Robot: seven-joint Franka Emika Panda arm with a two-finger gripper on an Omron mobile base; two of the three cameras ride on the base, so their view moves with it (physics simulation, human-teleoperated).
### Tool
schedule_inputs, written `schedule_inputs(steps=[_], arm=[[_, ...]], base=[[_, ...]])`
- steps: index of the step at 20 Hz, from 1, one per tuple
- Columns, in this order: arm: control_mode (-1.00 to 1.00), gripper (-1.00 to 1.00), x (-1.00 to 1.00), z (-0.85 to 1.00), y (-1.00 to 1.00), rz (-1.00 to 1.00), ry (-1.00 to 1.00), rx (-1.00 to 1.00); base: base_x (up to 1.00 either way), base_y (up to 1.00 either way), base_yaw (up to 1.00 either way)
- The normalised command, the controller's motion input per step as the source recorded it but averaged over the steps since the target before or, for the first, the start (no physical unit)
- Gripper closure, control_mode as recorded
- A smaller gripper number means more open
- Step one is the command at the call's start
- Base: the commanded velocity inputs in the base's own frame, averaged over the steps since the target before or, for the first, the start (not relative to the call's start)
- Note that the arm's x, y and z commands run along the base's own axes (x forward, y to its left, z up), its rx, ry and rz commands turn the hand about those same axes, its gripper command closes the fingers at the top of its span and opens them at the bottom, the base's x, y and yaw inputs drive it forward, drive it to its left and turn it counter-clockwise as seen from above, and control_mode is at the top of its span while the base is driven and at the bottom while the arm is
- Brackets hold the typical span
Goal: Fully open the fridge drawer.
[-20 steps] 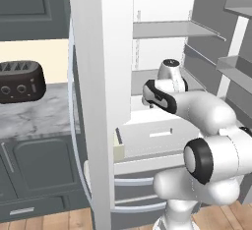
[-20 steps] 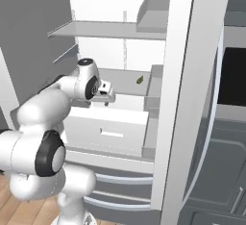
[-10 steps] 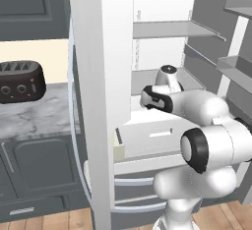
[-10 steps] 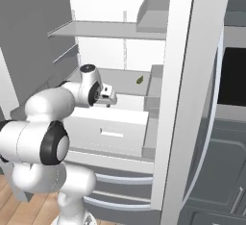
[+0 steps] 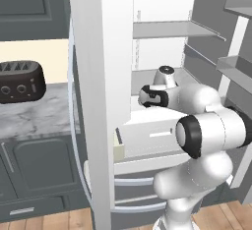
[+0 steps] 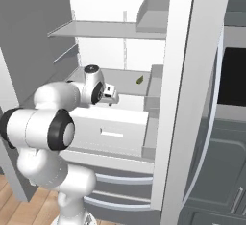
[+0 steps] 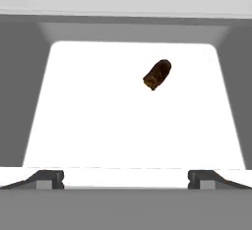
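The fridge drawer is a wide white box with a small slot handle in its flat front. It stands pulled partway out of the open fridge, below the lowest shelf. My gripper hovers just above the drawer's top edge, apart from the handle, and also shows in the left base view as the gripper. In the hand view the gripper is open, with both fingertips wide apart and nothing between them. Ahead of them lies a white floor with grey side walls.
A small brown thing lies on the white floor ahead of the fingers, and shows as a dark speck in the fridge. Open fridge doors flank the arm. Two grey fronts with silver handles sit below. A toaster stands on the counter.
The arm's elbow has swung up and nearer the cameras, and the hand has sunk slightly toward the drawer's top. The drawer has not visibly moved.
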Motion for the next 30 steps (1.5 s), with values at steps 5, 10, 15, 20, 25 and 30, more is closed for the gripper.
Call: schedule_inputs(steps=[5,10,15,20,25,30], arm=[[-1.00,-1.00,0.12,-0.27,0.00,-0.01,0.00,0.00],[-1.00,-1.00,0.20,-0.20,0.00,-0.04,0.00,0.00],[-1.00,-1.00,0.09,-0.23,0.00,-0.06,0.00,0.00],[-1.00,-1.00,-0.02,-0.34,-0.02,-0.08,0.00,0.01],[-1.00,-1.00,-0.35,-0.30,-0.13,-0.09,0.02,0.07],[-1.00,-1.00,-0.86,-0.18,-0.25,-0.12,0.02,0.09]], base=[[0.00,0.00,0.00],[0.00,0.00,0.00],[0.00,0.00,0.00],[0.00,0.00,0.00],[0.00,0.00,0.00],[0.00,0.00,0.00]])
